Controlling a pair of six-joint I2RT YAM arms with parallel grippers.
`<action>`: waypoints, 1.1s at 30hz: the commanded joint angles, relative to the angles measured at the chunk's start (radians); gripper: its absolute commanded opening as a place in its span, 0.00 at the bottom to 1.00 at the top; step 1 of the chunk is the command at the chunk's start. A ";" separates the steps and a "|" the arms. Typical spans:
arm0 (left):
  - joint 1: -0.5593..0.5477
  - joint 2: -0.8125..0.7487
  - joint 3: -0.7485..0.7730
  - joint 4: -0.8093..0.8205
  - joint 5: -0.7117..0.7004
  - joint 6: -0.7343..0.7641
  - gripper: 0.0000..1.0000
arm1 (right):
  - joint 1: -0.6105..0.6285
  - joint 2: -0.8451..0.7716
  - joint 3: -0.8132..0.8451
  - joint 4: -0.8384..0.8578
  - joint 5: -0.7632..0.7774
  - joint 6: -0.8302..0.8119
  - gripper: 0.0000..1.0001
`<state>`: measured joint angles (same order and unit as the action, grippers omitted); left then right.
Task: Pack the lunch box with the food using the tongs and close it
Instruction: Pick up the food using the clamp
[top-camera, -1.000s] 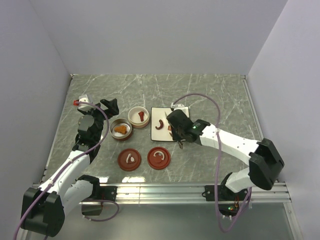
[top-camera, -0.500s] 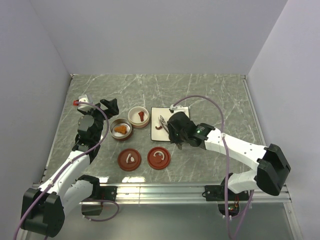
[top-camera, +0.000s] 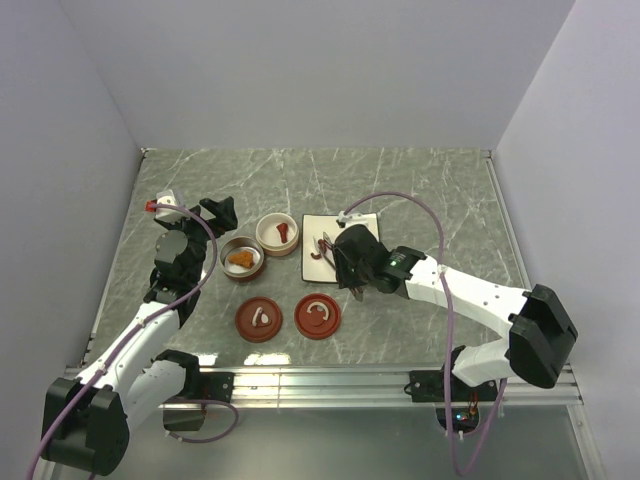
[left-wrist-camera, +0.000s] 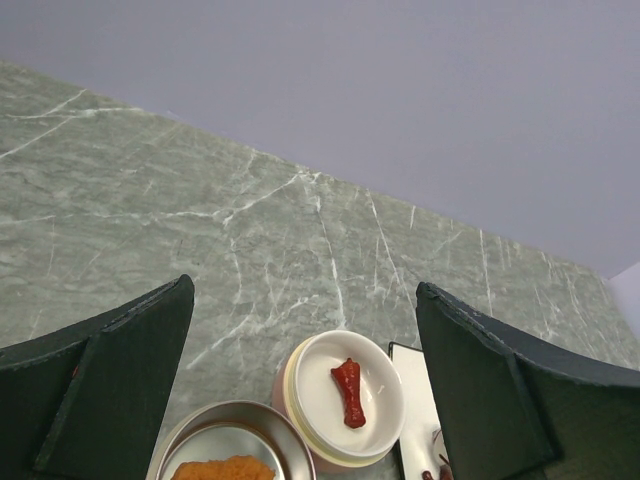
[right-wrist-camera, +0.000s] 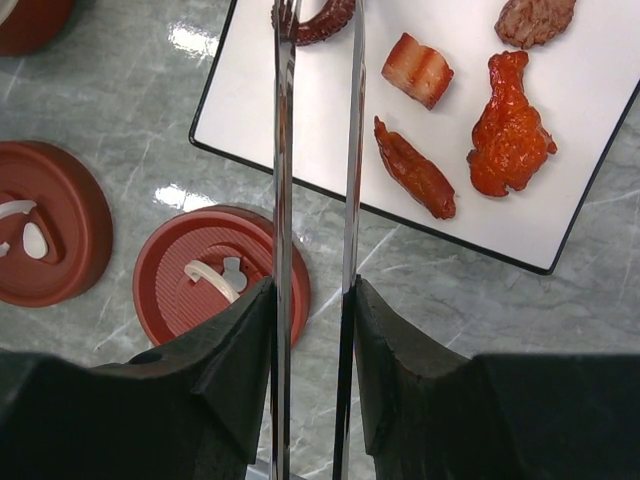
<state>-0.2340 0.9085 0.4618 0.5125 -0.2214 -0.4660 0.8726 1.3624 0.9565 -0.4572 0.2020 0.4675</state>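
The left arm (top-camera: 150, 320) reached forward along the left side, folded at the elbow. Its left gripper (left-wrist-camera: 305, 295) pointed ahead and slightly down, jaws spread wide and holding nothing. The right arm (top-camera: 470, 290) stretched in from the right toward the middle. Its right gripper (right-wrist-camera: 312, 295) angled downward, fingers (right-wrist-camera: 235, 340) pressed on the tongs (right-wrist-camera: 283, 150).

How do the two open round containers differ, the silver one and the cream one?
The silver container is shiny metal; the cream container is matte and pale. The silver container holds an orange chunk; the cream container holds a dark red strip. The silver container sits nearer the arms, the cream container farther back. Both are round, uncovered and hold one piece.
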 joint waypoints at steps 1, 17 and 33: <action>0.004 -0.019 -0.006 0.038 0.016 -0.008 1.00 | 0.011 0.012 0.013 0.018 0.013 0.002 0.43; 0.005 -0.033 -0.011 0.038 0.016 -0.010 1.00 | 0.012 0.057 0.037 -0.026 0.074 0.014 0.42; 0.005 -0.034 -0.012 0.038 0.014 -0.010 1.00 | 0.012 0.041 0.083 -0.040 0.079 -0.004 0.24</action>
<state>-0.2340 0.8925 0.4549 0.5125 -0.2214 -0.4660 0.8776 1.4166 0.9730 -0.4984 0.2474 0.4740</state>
